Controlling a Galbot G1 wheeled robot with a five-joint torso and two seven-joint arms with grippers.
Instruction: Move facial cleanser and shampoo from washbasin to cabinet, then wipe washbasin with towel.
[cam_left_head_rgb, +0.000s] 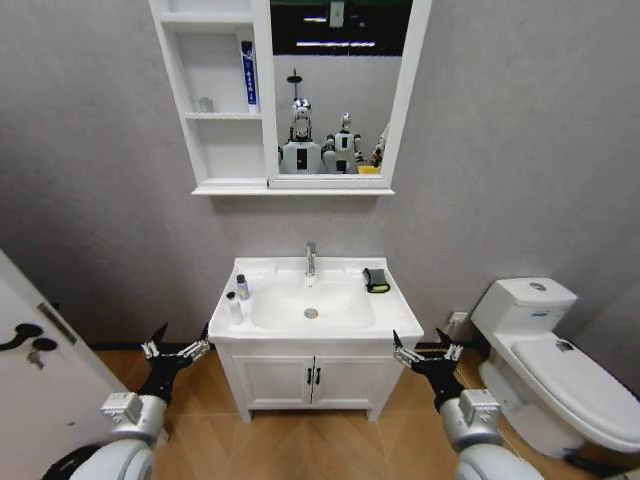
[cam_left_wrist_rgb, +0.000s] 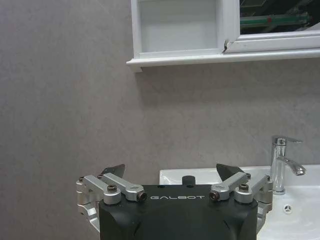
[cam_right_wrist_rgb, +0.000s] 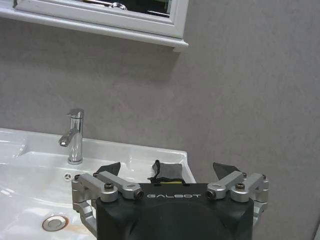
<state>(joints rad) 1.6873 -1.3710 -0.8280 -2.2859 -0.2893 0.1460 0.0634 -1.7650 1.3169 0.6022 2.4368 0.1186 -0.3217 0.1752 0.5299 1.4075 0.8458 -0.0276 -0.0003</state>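
From the head view, the left claw (cam_left_head_rgb: 177, 343) hung off the front left corner of the washbasin (cam_left_head_rgb: 395, 312), its fingers spread wide and holding nothing. The right claw (cam_left_head_rgb: 427, 351) hung the same way off the front right corner, also spread and empty. Both sat above the rim, touching neither the basin nor the cupboard (cam_left_head_rgb: 310, 380) under it. Up and to the right of the left claw, on the basin's left ledge, stood the cleanser (cam_left_head_rgb: 235, 307) with the shampoo (cam_left_head_rgb: 243, 288) just behind it, well apart from the fingers. The towel (cam_left_head_rgb: 376, 280) lay on the right ledge, up and left of the right claw, beside the tap (cam_left_head_rgb: 310, 259). High above both claws hung the cabinet (cam_left_head_rgb: 229, 146), a blue-and-white tube (cam_left_head_rgb: 248, 74) standing in its middle shelf compartment. A toilet (cam_left_head_rgb: 545, 355) stood out to the right of the right claw.

The left wrist view showed what the head view could not: the left claw's fingertips (cam_left_wrist_rgb: 113, 170) pointing at bare grey wall, wide apart with nothing between them. Beyond its right side were the basin edge and the tap, and above it the cabinet's bottom shelf. I could not pick out the bottles there.

The right wrist view showed the right claw gaping as well, and the towel lay on the ledge just past it, between the fingertips in line of sight but not touched. The drain (cam_right_wrist_rgb: 54, 222) lay off the claw's left side.
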